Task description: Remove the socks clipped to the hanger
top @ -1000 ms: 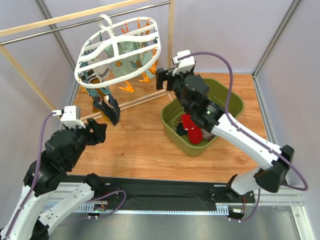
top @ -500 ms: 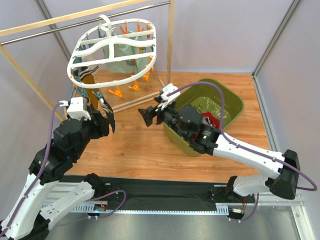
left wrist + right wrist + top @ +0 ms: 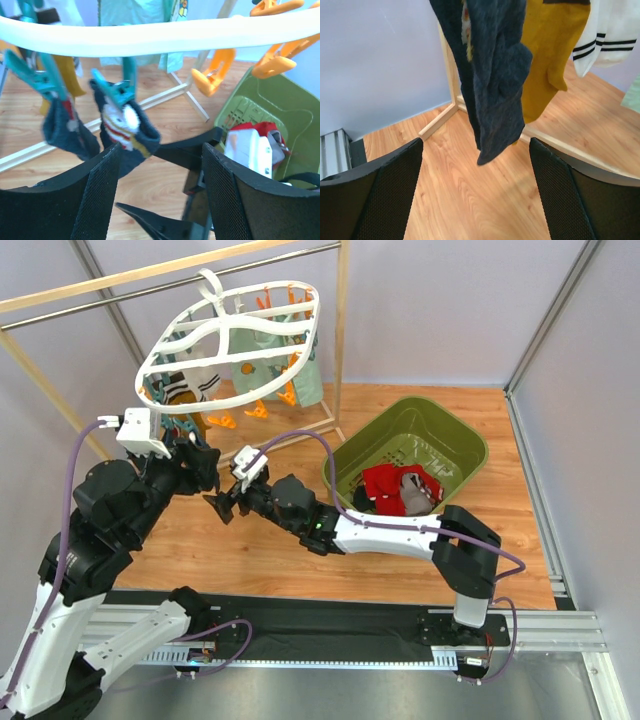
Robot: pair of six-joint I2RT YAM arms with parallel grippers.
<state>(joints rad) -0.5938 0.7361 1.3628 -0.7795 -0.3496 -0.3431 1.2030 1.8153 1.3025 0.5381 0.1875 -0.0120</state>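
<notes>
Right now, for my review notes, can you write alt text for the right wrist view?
A dark navy sock hangs in front of the open right gripper, clear of both fingers. Behind it hang a mustard sock and a white sock with black stripes, above a wooden floor.

The dark sock (image 3: pixel 495 75) and mustard sock (image 3: pixel 555 45) run off the right wrist view's top edge

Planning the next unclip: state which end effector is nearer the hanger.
Left. The left end effector sits just beneath the hanger rim; the right end effector is lower, under the dangling socks.
</notes>
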